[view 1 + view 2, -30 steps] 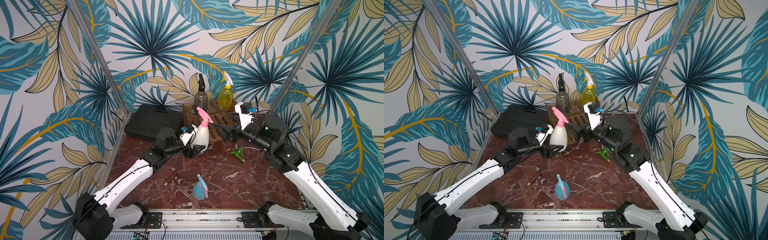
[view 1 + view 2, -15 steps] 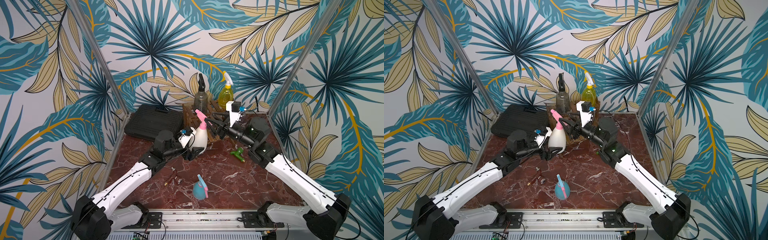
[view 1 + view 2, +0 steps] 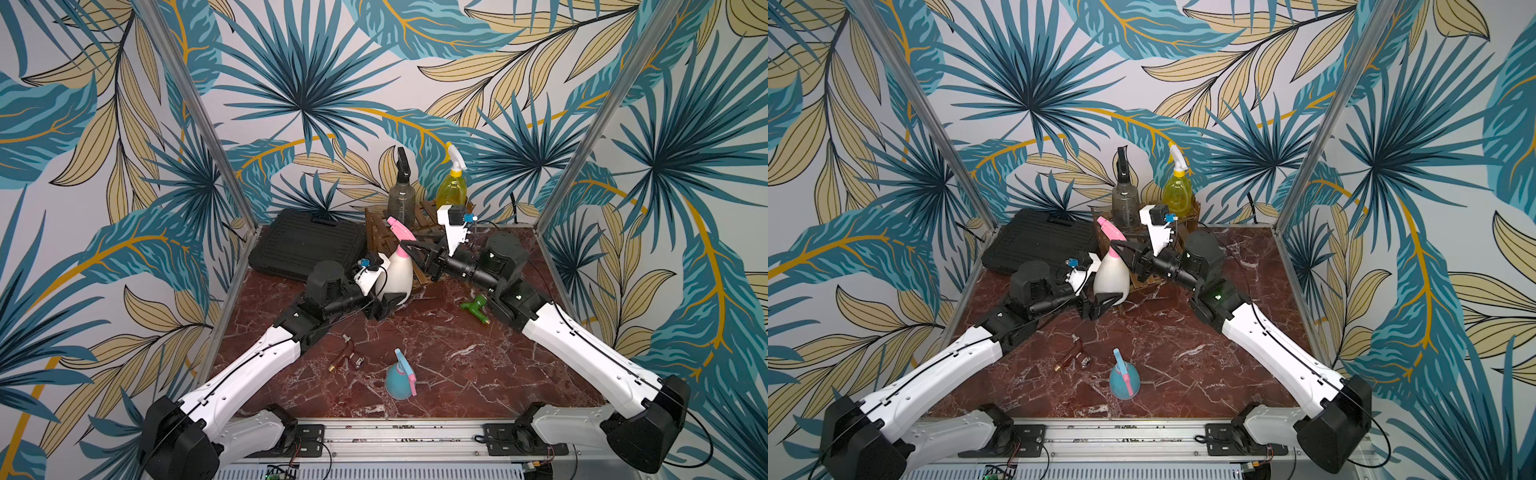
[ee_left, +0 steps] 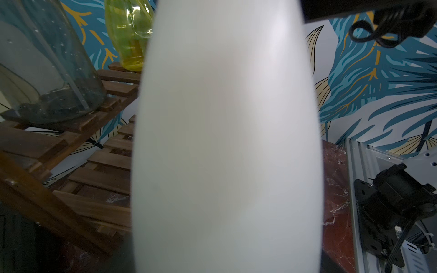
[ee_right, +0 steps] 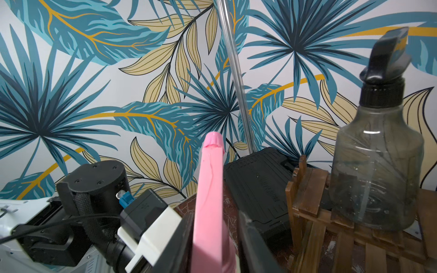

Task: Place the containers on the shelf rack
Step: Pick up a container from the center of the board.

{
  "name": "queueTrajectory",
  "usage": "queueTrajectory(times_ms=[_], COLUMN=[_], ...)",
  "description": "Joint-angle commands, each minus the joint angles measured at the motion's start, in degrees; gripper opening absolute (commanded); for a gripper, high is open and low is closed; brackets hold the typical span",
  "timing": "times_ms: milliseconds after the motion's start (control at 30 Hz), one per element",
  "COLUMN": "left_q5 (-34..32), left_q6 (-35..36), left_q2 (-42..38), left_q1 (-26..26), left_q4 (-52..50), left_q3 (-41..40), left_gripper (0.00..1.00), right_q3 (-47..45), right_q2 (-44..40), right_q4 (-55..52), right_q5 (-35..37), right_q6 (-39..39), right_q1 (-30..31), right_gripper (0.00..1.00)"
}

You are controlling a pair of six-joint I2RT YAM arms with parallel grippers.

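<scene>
- Bottles on the wooden shelf rack (image 3: 419,216): the smoky grey bottle (image 3: 401,195) and the yellow bottle (image 3: 452,187) stand upright side by side on its upper step, against the back wall.
- White bottle with pink head (image 3: 398,270) is held up in the air, tilted a little, in front of the rack, between the two hands.
- Left hand (image 3: 388,301) grips the white bottle low on its wide body; in the left wrist view the white body (image 4: 227,141) fills the middle, with the rack's slats (image 4: 99,175) just behind it.
- Right hand (image 3: 417,257) reaches in from the other side at the bottle's neck; in the right wrist view the pink head (image 5: 210,189) stands between its dark fingers (image 5: 250,238), close on both sides. Whether they press the neck cannot be told.
- Light blue bottle (image 3: 398,376) stands alone on the red marble tabletop (image 3: 478,365), near the front edge, well apart from both hands.
- Black ribbed case (image 3: 307,245) lies beside the rack.
</scene>
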Motion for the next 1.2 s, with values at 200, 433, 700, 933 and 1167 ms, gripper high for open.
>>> queueTrajectory(times_ms=[200,433,700,933,1167], left_q5=[-2.4,-3.3,-4.3,-4.8,-3.0], left_q6=[0.6,0.5,0.5,0.6,1.0], left_q2=[-1.0,-0.8,-0.9,-0.9,-1.2], left_q1=[0.2,0.2,0.2,0.2,0.2], left_q4=[-0.6,-0.9,-1.1,-1.1,0.0], left_q3=[-0.1,0.0,0.0,-0.1,-0.6], left_gripper=[0.82,0.82,0.82,0.84,0.99], right_q3=[0.1,-0.4,-1.1,-1.9,-4.3], right_q2=[-1.0,-2.0,-2.3,-2.5,-3.3], right_q4=[0.0,0.3,0.2,0.7,4.2], right_q5=[-1.3,-1.0,-0.9,-0.2,1.4], right_q6=[-0.7,-0.8,-0.7,-0.5,-0.1], right_q1=[0.4,0.4,0.4,0.4,0.4], right_gripper=[0.34,0.31,0.14,0.01,0.00])
